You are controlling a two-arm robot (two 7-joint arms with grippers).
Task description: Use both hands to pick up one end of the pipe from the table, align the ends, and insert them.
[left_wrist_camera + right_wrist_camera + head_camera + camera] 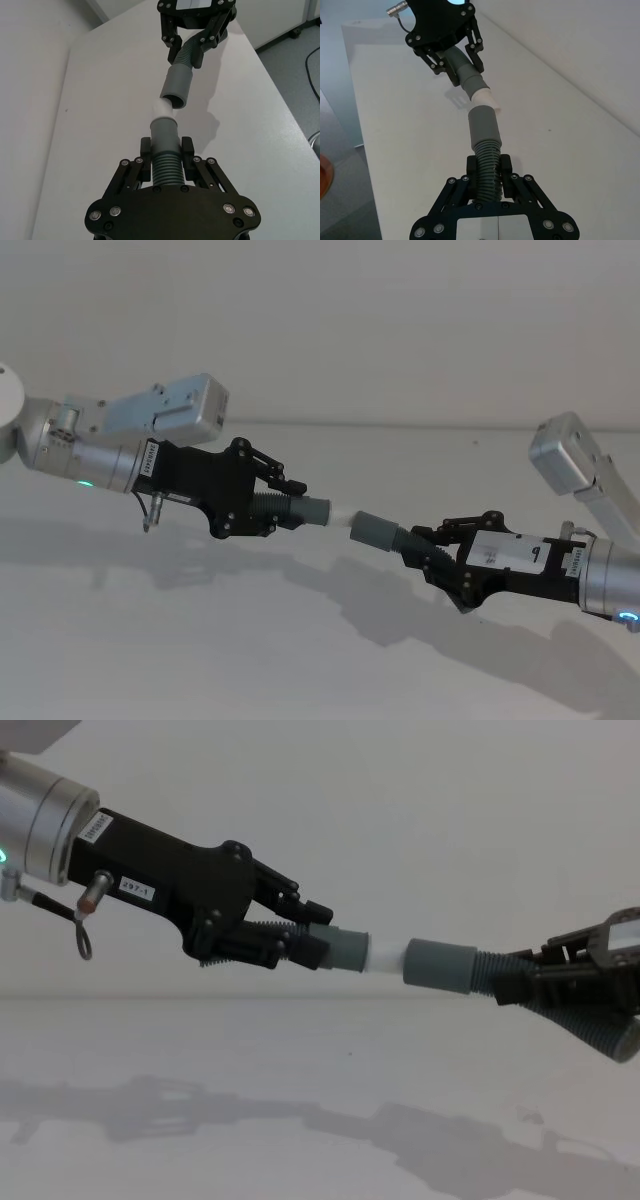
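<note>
Both pipe pieces hang in the air above the white table (200, 640). My left gripper (285, 502) is shut on the corrugated part of the piece with the grey cuff (312, 510) and white tip (340, 514). My right gripper (420, 545) is shut on the corrugated part of the other piece, behind its wider grey cuff (375, 531). The two ends face each other, almost in line. In the chest view the white tip (385, 956) meets the mouth of the wide cuff (440, 964). In the left wrist view the white tip (162, 108) touches the wide cuff's (177, 85) rim slightly off-centre.
The table's side edge (270, 80) drops to a grey floor with a cable (312, 75). On the same side, the table edge (362, 150) borders floor holding an orange object (324, 175). A plain wall (400, 820) stands behind the table.
</note>
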